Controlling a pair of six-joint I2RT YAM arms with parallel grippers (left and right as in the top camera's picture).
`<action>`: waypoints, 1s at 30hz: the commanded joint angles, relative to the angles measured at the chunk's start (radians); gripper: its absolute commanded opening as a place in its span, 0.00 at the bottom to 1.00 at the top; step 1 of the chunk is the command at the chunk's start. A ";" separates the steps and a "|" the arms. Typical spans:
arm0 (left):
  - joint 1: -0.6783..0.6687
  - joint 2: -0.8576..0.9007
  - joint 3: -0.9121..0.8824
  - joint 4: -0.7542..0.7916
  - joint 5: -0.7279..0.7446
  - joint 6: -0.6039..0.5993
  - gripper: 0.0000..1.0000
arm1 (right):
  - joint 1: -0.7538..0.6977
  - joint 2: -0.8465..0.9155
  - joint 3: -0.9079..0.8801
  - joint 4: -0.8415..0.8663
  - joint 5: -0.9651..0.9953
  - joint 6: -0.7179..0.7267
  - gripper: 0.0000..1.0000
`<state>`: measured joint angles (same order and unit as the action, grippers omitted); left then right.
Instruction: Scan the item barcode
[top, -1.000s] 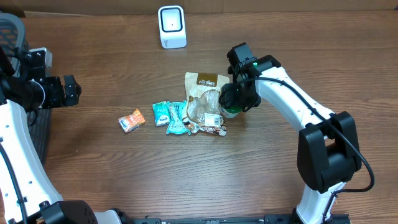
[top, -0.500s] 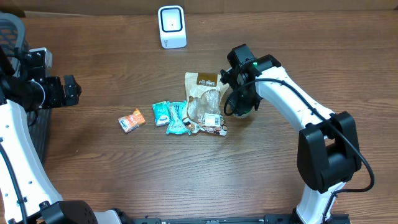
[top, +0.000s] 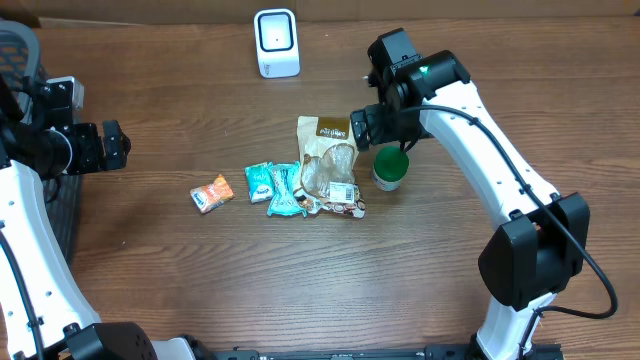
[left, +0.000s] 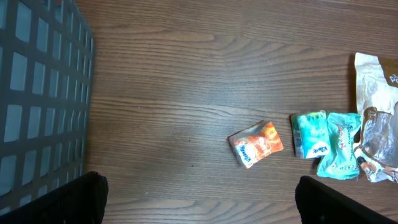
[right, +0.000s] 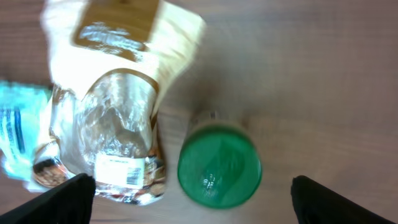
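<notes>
Wooden table (top: 200, 270), white scanner (top: 276, 42) overhead only, green jar (right: 219, 165) beneath right wrist

Green-lidded jar (top: 390, 167), cream pouch (top: 325, 155) (brown label), teal packets (top: 261, 183), orange packet (top: 212, 193), white scanner (top: 276, 42), brown wood-grain table (top: 200, 270)

The table (top: 200, 290) is viewed at a slant from overhead. From the left wrist it is seen from high up, with an orange packet (left: 255, 144) ahead of the jaws. From the right wrist it is seen closer, with a green-lidded jar (right: 219, 165) between the jaws. A clear snack bag (right: 118, 124) is shared by all views.
</notes>
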<state>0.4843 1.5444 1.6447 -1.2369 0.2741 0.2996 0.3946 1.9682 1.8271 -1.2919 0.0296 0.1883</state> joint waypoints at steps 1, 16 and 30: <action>0.000 -0.028 0.023 0.000 0.012 0.027 0.99 | -0.017 -0.003 -0.044 -0.003 -0.007 0.409 0.97; 0.000 -0.028 0.023 0.000 0.011 0.027 1.00 | -0.031 -0.002 -0.293 0.204 0.014 0.492 0.75; 0.000 -0.028 0.023 0.000 0.011 0.027 1.00 | -0.032 -0.016 -0.227 0.189 0.013 0.256 0.33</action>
<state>0.4843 1.5444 1.6447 -1.2369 0.2737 0.2996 0.3679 1.9678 1.5360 -1.0973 0.0372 0.5812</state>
